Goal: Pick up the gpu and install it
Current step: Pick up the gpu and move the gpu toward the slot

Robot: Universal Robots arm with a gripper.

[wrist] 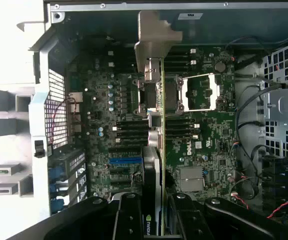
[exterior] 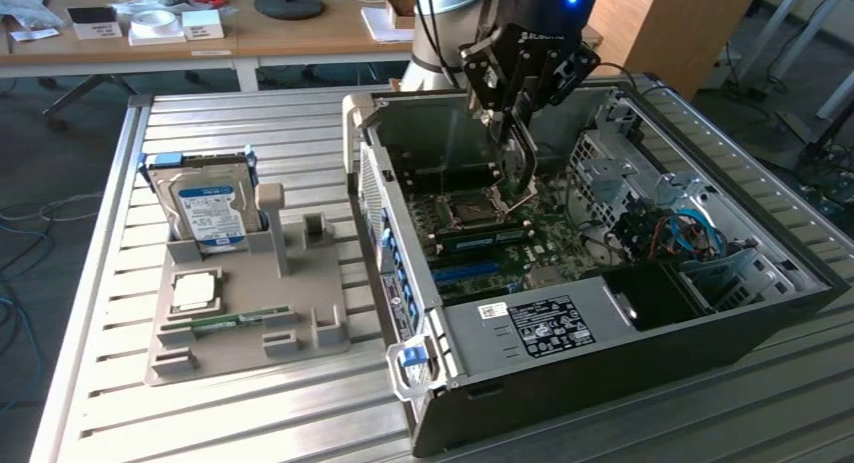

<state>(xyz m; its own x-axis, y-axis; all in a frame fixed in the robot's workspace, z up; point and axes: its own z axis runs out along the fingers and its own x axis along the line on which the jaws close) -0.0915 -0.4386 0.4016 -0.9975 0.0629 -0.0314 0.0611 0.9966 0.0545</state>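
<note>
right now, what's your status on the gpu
Claw shut on the gpu, card on edge. Above the motherboard inside the open case. No obstruction seen below it.

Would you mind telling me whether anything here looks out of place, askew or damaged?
Nothing looks damaged or spilled. The only thing out of its place is the gpu: the end effector grips it edge-on inside the open computer case, above the motherboard near the processor socket, not seated in any slot.
</note>
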